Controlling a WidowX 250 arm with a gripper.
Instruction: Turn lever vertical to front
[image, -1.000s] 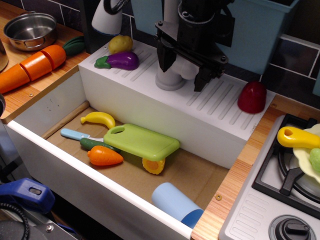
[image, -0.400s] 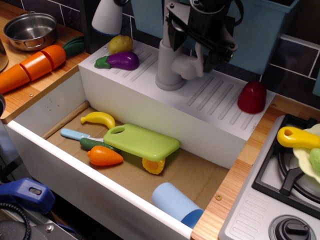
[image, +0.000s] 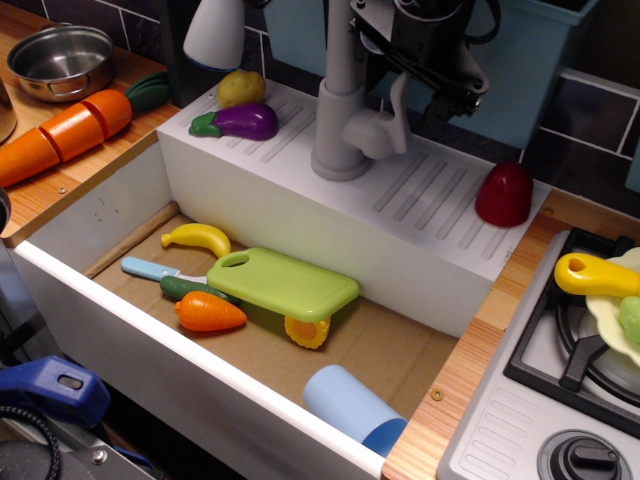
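The grey toy tap (image: 340, 110) stands on the white ledge (image: 420, 200) behind the sink. Its rounded hub (image: 372, 135) sticks out to the right of the pipe. The slim light-grey lever (image: 399, 100) rises about upright from the hub. My black gripper (image: 415, 75) hangs at the top of the view, just above and around the lever's upper end. Its jaws look apart and the lever's tip lies between or just under them. I cannot tell whether they touch it.
A purple eggplant (image: 240, 120) and a yellow fruit (image: 241, 88) lie left of the tap, a red piece (image: 504, 193) to its right. A blue bin (image: 530, 60) stands behind. The sink holds a green board (image: 285, 282) and toy food. The stove (image: 560, 350) is at the right.
My gripper has risen and shifted right, off the tap's base. The hub and lever, hidden behind it before, now show with the lever standing upright.
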